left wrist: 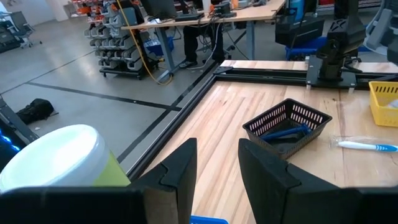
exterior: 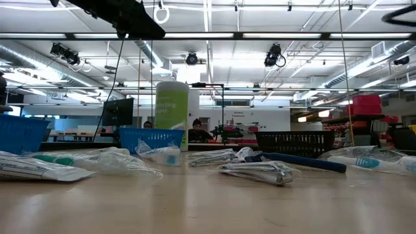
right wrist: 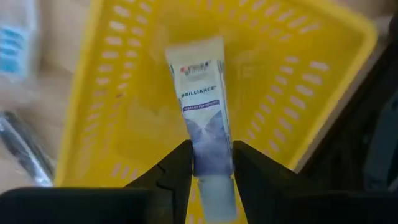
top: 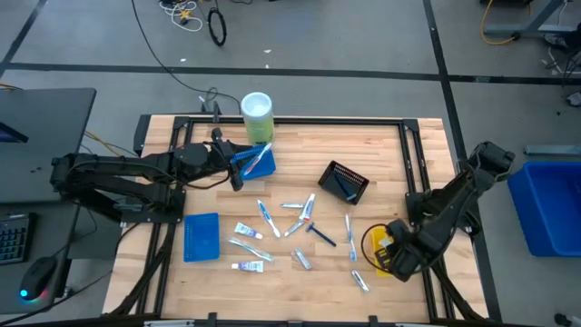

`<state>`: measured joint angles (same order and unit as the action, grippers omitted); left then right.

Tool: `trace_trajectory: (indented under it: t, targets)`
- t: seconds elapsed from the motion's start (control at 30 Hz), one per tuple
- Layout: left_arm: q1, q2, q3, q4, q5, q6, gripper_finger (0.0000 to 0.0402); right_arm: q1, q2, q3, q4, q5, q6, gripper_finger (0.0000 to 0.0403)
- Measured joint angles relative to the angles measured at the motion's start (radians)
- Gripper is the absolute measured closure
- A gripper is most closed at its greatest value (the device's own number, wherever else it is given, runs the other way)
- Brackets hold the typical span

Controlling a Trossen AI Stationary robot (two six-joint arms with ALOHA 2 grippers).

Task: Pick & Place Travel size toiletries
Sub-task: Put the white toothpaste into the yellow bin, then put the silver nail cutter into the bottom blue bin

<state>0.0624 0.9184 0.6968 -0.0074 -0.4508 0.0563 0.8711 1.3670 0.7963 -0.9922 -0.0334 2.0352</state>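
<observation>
Right pincer (right wrist: pixel 210 163) was over the yellow tray (right wrist: pixel 298 81) at the surface's (top: pixel 381 154) right edge, fingers pinching a white tube (right wrist: pixel 204 112) by its cap end; the tube's body lay over the tray's mesh floor. In the high view the right pincer (top: pixel 392 254) sat just inside the right frame rail, tight against the tray, with little side room.

Left pincer (left wrist: pixel 216 165) was at the rear left of the surface, over the small blue tray (top: pixel 259 162), just beside the tall green-and-white cylinder (top: pixel 257 116). Its fingers stood parted with nothing between them. The cylinder's white lid (left wrist: pixel 53 158) crowded one side of the left wrist view; bare wood lay open ahead toward the black tray (left wrist: pixel 287 124).

The rest of the toiletries (top: pixel 290 232) lay scattered mid-surface: toothbrushes, tubes, a dark blue razor (top: pixel 320 234), some touching or crossing. One toothbrush (top: pixel 352 238) lay near the yellow tray, another item (top: pixel 360 281) near the front edge. The flat blue tray (top: pixel 201 236) sat front left, with tubes just beside it. The black tray (top: pixel 343 182) held a blue item. Open wood remained between the clutter and the back rail.
</observation>
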Motion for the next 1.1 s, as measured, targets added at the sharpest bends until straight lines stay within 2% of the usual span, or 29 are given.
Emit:
trace_trajectory:
  t: [0.13, 0.4, 0.57, 0.67, 0.73, 0.87, 1.0, 1.1]
  targets:
    - [0.000, 0.000, 0.000, 0.005, 0.000, 0.000, 0.0274, -0.021, 0.000, -0.009, 0.013, -0.082, -0.008, 0.0260]
    - [0.000, 0.000, 0.000, 0.006, 0.000, 0.000, 0.0274, -0.075, -0.002, -0.008, 0.058, -0.064, -0.084, 0.0245]
    - [0.000, 0.000, 0.000, 0.006, 0.000, -0.009, 0.0274, -0.129, -0.046, 0.044, 0.083, -0.209, -0.128, 0.0249]
    - [0.000, 0.000, 0.000, 0.006, 0.000, -0.012, 0.0274, -0.152, -0.094, 0.081, 0.079, -0.181, -0.129, 0.0248]
    - [0.000, 0.000, 0.000, 0.007, 0.000, -0.019, 0.0274, -0.161, -0.130, 0.099, 0.083, -0.107, -0.129, 0.0248]
    - [0.000, 0.000, 0.000, 0.006, 0.000, -0.051, 0.0274, -0.177, -0.193, 0.118, 0.108, 0.168, -0.242, 0.0247]
    - [0.000, 0.000, 0.000, 0.005, 0.047, -0.099, 0.0274, -0.190, -0.212, 0.118, 0.156, 0.518, -0.563, 0.0247]
    - [0.000, 0.000, 0.000, 0.003, 0.098, -0.128, 0.0274, -0.207, -0.205, 0.111, 0.228, 0.877, -0.868, 0.0248]
